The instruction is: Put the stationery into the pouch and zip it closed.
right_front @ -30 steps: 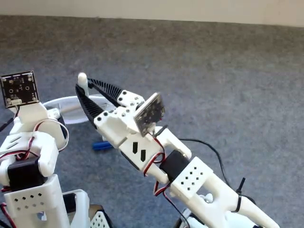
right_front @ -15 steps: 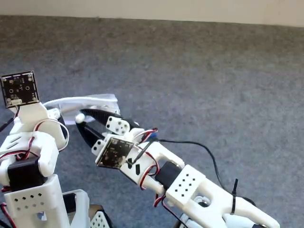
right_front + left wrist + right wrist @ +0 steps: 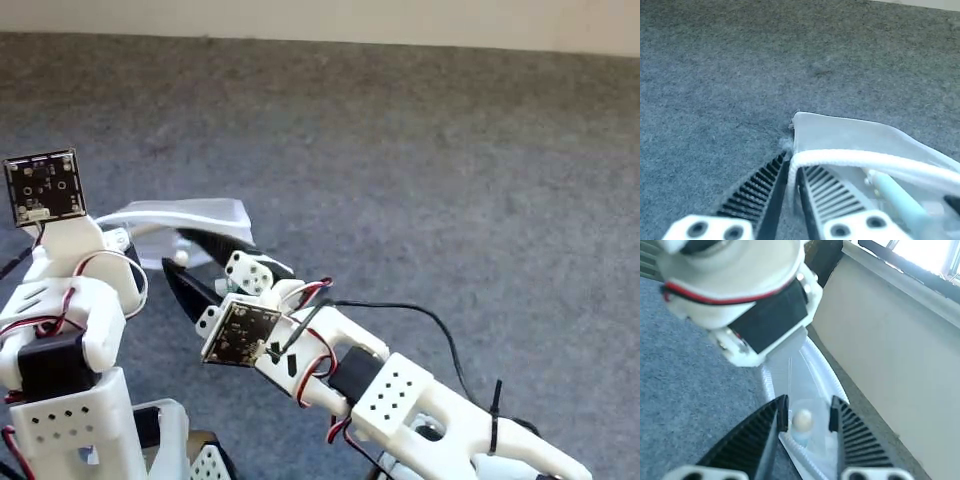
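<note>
The translucent white pouch (image 3: 205,214) lies on the grey carpet with its mouth held up. My left gripper (image 3: 792,161) is shut on the pouch's (image 3: 850,135) white zip rim near one end. A pale blue pen (image 3: 895,196) lies inside. My right gripper (image 3: 174,250) stands open at the pouch mouth. The pen's white tip (image 3: 180,258) shows between its fingers. In the right wrist view, the right gripper (image 3: 808,401) straddles that tip (image 3: 802,421) with a gap on each side, above the pouch's rim (image 3: 832,377).
The left arm's body (image 3: 740,300) hangs close over the pouch, right beside the right gripper. Grey carpet (image 3: 450,170) spreads free to the right and back. A pale wall (image 3: 890,365) runs along the far edge.
The right gripper has swung down and toward the left arm, carrying the white-tipped pen from above the pouch into its mouth. A blue item seen on the carpet earlier is now covered by the arm.
</note>
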You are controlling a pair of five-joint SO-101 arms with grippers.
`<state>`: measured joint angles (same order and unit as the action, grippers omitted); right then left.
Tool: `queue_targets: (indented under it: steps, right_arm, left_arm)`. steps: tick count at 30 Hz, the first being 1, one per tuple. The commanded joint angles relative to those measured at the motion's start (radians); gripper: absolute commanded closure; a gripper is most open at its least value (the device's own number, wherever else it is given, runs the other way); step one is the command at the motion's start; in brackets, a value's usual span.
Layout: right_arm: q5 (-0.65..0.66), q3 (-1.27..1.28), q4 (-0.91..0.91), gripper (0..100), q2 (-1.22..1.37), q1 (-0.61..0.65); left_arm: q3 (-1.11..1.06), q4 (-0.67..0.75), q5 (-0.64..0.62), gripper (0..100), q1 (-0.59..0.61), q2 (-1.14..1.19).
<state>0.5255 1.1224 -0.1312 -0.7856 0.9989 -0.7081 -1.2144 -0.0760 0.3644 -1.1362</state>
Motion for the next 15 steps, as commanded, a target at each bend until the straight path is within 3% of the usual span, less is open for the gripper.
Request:
queue_targets:
  steps: [1, 9, 15]
  right_arm:
    - [0.008, -0.002, 0.07, 82.9, 0.001, 0.001]
    - [0.005, 0.004, 0.108, 82.9, -0.116, 0.007]
    - [0.002, -0.005, 0.352, 82.9, -0.344, 0.007]
  left_arm:
    - [0.007, 0.009, 0.009, 99, 0.012, 0.001]
    - [0.005, 0.009, 0.009, 99, 0.012, 0.002]
    - [-0.024, 0.026, 0.009, 99, 0.012, 0.001]
